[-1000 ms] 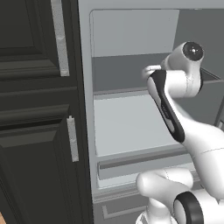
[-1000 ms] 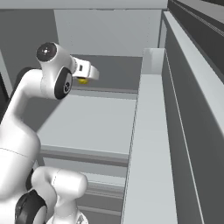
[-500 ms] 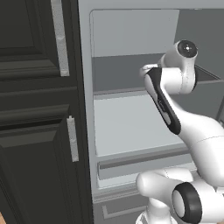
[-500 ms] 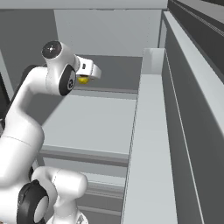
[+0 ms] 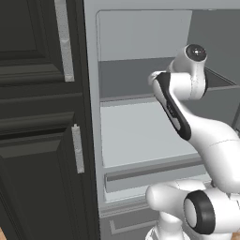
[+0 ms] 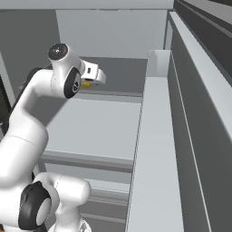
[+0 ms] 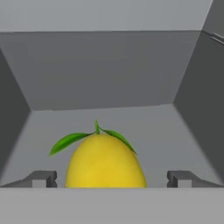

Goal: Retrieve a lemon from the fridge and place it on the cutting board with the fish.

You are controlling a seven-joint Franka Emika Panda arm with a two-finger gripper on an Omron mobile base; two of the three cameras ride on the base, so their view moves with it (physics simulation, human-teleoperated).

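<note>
Arm [image 5: 206,136]: glossy white rounded links, smooth shells.
Joints: dark grey to black rings; a black disc [image 5: 200,212] marks the base joint.
Forearm: a long black strip [image 5: 172,108] runs down its white casing.
Upper joint cap [image 6: 58,51]: round, grey, with a small pale centre.
Finger tips [image 7: 41,179]: two small, blocky, dark grey.

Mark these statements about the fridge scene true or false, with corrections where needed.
1. The pincer is open, one finger on each side of the lemon. True.
2. The lemon lies on the counter outside the fridge. False: it sits on a fridge shelf.
3. The lemon has green leaves at its top. True.
4. The fridge door is shut. False: it is open, with the shelves exposed.
5. The lemon is already lifted in a closed grip. False: the fingers stand apart from it.
</note>
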